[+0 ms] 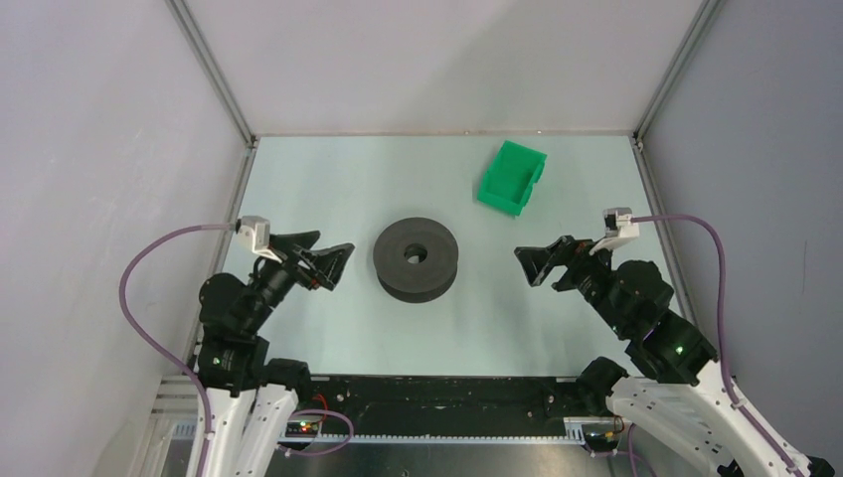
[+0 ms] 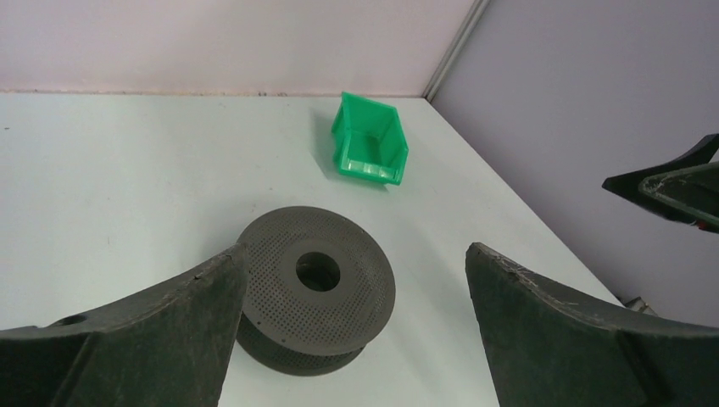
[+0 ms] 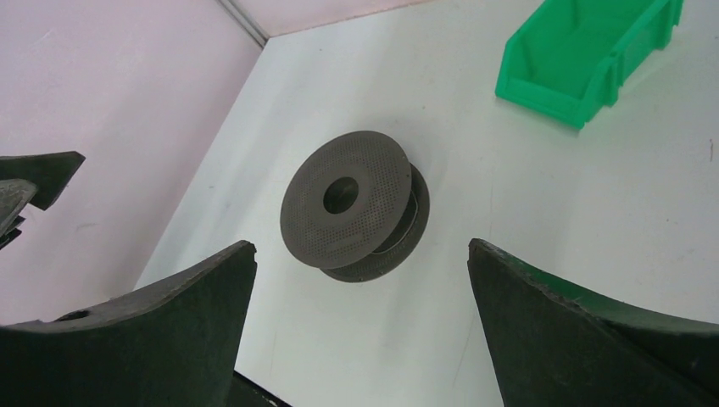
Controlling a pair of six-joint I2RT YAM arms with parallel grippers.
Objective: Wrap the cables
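Left pincer [image 2: 356, 248]: your fingers are spread wide, with nothing between them.
Right pincer [image 3: 362, 246]: also spread wide and holding nothing.
Stance: the two pincers face each other across the surface [image 1: 328, 179], tips pointing inward, both raised off it.
Reel [image 1: 437, 263]: a wide black spool with a centre hole lies flat between your two pincers. It sits just ahead of each set of fingertips and touches neither.
Cable: you cannot tell where it lies. The thin wire is too fine to make out ahead of either pincer, and the groove between the reel's discs is too dark and small to read.
Green bin [image 1: 512, 177]: beyond the reel, nearer your right pincer, well apart from your left.
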